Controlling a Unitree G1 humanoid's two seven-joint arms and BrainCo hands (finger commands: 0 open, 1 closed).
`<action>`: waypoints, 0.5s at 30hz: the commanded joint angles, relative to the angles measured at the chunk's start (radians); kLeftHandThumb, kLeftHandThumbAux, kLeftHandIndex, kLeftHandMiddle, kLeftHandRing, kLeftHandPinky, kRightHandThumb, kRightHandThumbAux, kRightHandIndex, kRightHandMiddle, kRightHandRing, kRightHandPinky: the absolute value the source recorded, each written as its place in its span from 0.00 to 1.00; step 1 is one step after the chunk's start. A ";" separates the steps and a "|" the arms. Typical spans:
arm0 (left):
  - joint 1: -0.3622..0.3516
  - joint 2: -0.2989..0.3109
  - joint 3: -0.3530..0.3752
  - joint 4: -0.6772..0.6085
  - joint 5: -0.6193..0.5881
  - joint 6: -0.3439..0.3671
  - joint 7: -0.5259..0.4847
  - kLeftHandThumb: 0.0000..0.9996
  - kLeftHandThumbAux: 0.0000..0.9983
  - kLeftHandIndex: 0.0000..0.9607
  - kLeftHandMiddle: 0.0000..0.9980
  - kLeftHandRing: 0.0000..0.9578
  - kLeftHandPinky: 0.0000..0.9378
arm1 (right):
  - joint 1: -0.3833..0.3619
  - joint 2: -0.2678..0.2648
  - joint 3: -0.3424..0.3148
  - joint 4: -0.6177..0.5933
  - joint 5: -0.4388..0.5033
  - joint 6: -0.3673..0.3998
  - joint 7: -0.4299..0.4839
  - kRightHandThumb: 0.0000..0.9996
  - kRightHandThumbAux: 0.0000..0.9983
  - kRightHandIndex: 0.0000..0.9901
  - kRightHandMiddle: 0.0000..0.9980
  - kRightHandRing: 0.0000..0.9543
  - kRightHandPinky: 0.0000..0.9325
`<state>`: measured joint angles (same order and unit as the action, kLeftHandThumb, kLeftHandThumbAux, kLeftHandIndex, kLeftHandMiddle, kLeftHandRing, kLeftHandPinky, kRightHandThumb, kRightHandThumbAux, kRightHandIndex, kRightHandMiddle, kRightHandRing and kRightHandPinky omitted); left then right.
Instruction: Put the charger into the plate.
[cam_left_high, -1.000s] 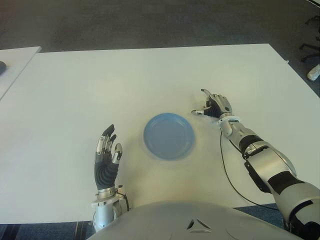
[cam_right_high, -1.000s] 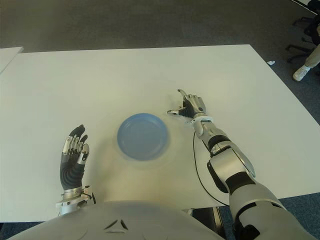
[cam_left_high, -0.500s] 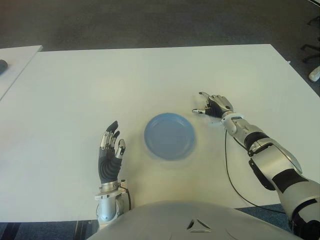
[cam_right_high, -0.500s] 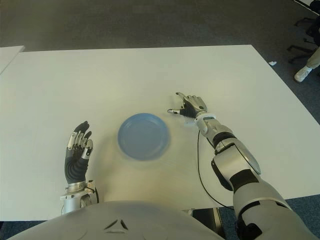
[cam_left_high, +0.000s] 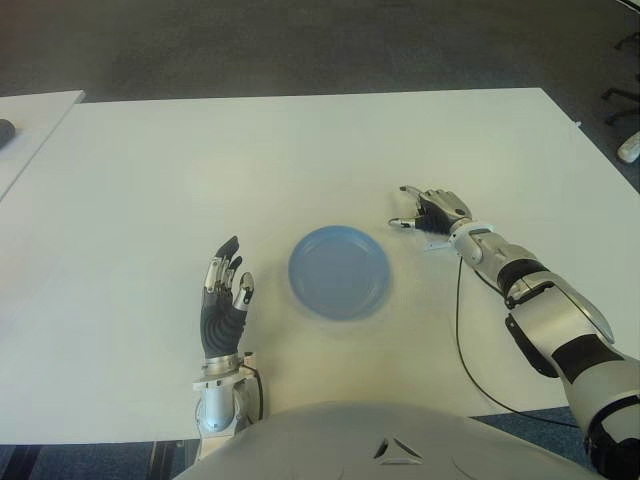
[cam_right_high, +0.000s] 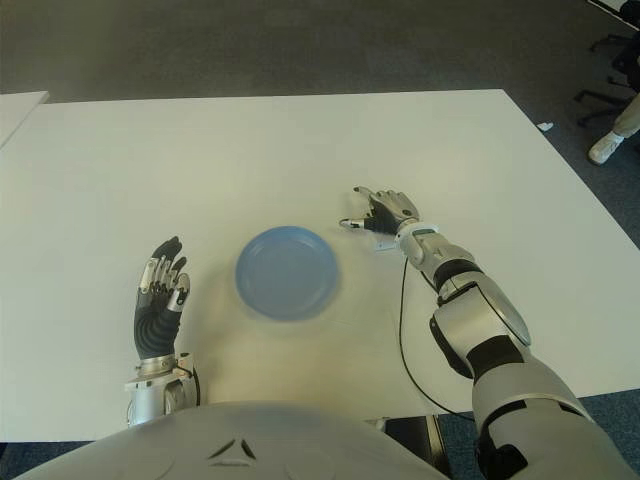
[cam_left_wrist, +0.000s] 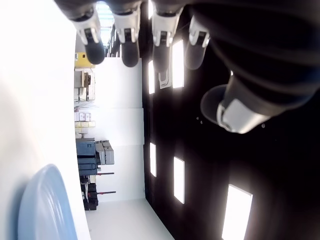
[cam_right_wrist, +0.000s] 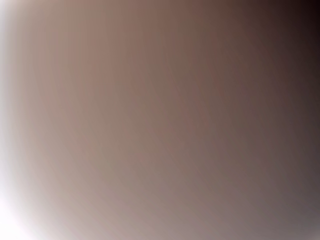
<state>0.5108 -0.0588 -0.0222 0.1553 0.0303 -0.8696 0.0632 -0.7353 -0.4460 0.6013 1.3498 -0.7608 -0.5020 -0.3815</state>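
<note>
Left eye view: a blue plate (cam_left_high: 338, 271) sits empty at the centre of a white desk (cam_left_high: 250, 160), with bare surface on every side of it. The robot's right hand (cam_left_high: 432, 211) shows just right of the plate, at centre right of the frame, palm down and low over the desk. Its fingers (cam_left_high: 405, 222) are open, one tip reaching toward the plate's rim without touching it. A small white shape (cam_left_high: 437, 240) peeks out at the heel of that hand, part of the wrist's own mount. A thin black cable (cam_left_high: 462, 330) runs from the right wrist down along the forearm to the lower edge of the desk. Nothing lies between the hand and the plate.

The left hand (cam_left_high: 223, 300) stands upright at lower left of the frame, left of the plate and well apart from it, fingers (cam_left_wrist: 128, 30) straight, loosely spread and holding nothing; the left wrist view confirms this. The right wrist view is a brown blur and shows nothing of its hand. A second desk (cam_left_high: 30, 120) edges in at upper left. Dark carpet (cam_left_high: 300, 45) fills the top of the frame.
</note>
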 joint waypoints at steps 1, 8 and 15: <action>-0.017 0.008 0.002 0.031 0.007 -0.003 -0.011 0.24 0.58 0.13 0.12 0.10 0.11 | 0.008 -0.016 0.026 0.015 -0.031 0.008 0.047 0.09 0.18 0.00 0.00 0.00 0.00; -0.037 0.016 0.006 0.051 -0.001 -0.008 -0.019 0.23 0.58 0.14 0.12 0.10 0.12 | 0.006 -0.013 0.029 0.015 -0.028 0.010 0.066 0.09 0.19 0.00 0.00 0.00 0.00; -0.045 0.021 0.008 0.054 -0.018 -0.002 -0.031 0.23 0.59 0.13 0.13 0.11 0.12 | 0.003 -0.013 0.039 0.013 -0.035 0.018 0.056 0.10 0.20 0.00 0.00 0.00 0.00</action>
<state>0.4873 -0.0466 -0.0171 0.1839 0.0189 -0.8784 0.0439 -0.7517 -0.4640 0.6246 1.3500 -0.7722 -0.4939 -0.3418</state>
